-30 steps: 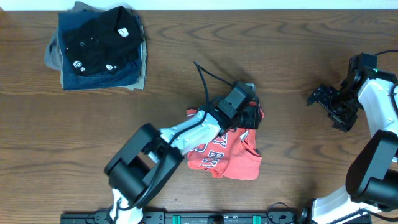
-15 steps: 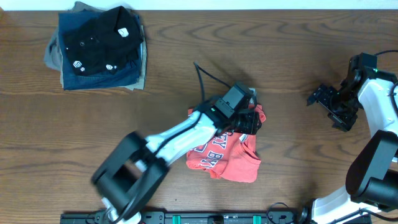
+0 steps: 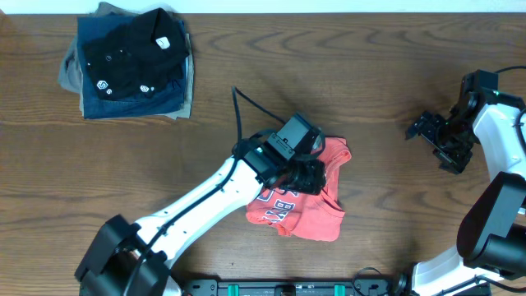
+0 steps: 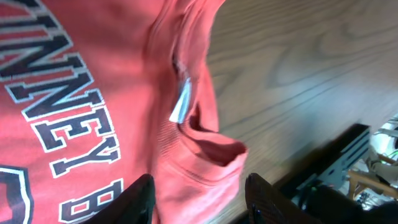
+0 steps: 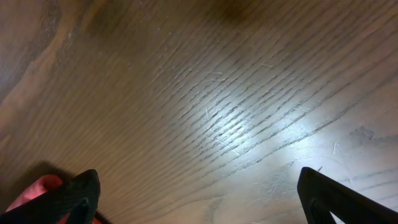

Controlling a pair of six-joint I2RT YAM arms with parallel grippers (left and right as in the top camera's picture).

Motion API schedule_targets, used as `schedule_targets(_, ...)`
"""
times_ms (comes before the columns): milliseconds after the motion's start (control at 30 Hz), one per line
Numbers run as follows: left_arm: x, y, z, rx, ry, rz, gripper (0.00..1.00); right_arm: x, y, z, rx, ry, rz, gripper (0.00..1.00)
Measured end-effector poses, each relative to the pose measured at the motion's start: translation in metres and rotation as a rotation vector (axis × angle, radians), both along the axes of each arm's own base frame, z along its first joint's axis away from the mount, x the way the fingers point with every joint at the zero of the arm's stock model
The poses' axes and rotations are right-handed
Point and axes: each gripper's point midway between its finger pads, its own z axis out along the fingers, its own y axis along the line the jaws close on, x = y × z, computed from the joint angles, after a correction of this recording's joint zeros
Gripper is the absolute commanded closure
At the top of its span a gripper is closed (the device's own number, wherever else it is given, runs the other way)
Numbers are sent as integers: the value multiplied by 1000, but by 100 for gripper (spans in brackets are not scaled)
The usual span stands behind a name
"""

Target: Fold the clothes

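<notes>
— Where is the left arm (image 3: 205, 201)?
— Stretched forward toward the middle, left gripper (image 3: 308, 171) angled down, fingers (image 4: 138, 198) partly apart; grip unclear.
— And the right arm (image 3: 501, 140)?
— Bent at the far right, right gripper (image 3: 431, 141) spread wide.

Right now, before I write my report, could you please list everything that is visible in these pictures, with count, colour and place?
red-orange cotton T-shirt with printed lettering: one, crumpled, table centre
black shirt with small white logos: one, top of the folded stack, far left corner
folded blue garment: one, under the black shirt
folded grey garment: at least one, bottom of the stack
brown wooden table: one, under everything
left arm: one, white and black, reaching to the centre
right arm: one, white and black, right side
left end effector: one, black, fingers apart over the T-shirt's hem; grip unclear
right end effector: one, black, wide open above bare table
</notes>
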Motion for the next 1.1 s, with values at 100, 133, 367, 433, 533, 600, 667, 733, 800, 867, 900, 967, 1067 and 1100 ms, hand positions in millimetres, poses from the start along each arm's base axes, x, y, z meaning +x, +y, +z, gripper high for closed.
schedule_targets(100,-3,3,-16,32,37,10,51,0,0,0,0,0,0,1)
schedule_targets(133,-4,4,-24,46,54,13,51,0,0,0,0,0,0,1)
schedule_targets(367,-11,-15,-74,81,117,-16,51,0,0,0,0,0,0,1)
schedule_targets(433,-20,-27,-85,64,138,-55,52,0,0,0,0,0,0,1)
schedule_targets(533,-32,-47,-88,11,146,-109,52,0,0,0,0,0,0,1)
schedule_targets(600,-42,-58,-88,-11,144,-145,52,0,0,0,0,0,0,1)
schedule_targets(667,-53,-66,-87,-26,149,-179,52,0,0,0,0,0,0,1)
schedule_targets(733,-60,-69,-86,-31,155,-198,53,0,0,0,0,0,0,1)
schedule_targets(800,-63,-70,-86,-31,163,-202,57,0,0,0,0,0,0,1)
schedule_targets(867,-62,-68,-86,-28,169,-199,58,0,0,0,0,0,0,1)
schedule_targets(900,-60,-66,-87,-24,172,-194,58,0,0,0,0,0,0,1)
schedule_targets(967,-57,-60,-89,-4,179,-177,58,0,0,0,0,0,0,1)
schedule_targets(1067,-50,-42,-88,59,174,-134,58,0,0,0,0,0,0,1)
schedule_targets(1100,-46,-34,-86,85,165,-112,58,0,0,0,0,0,0,1)
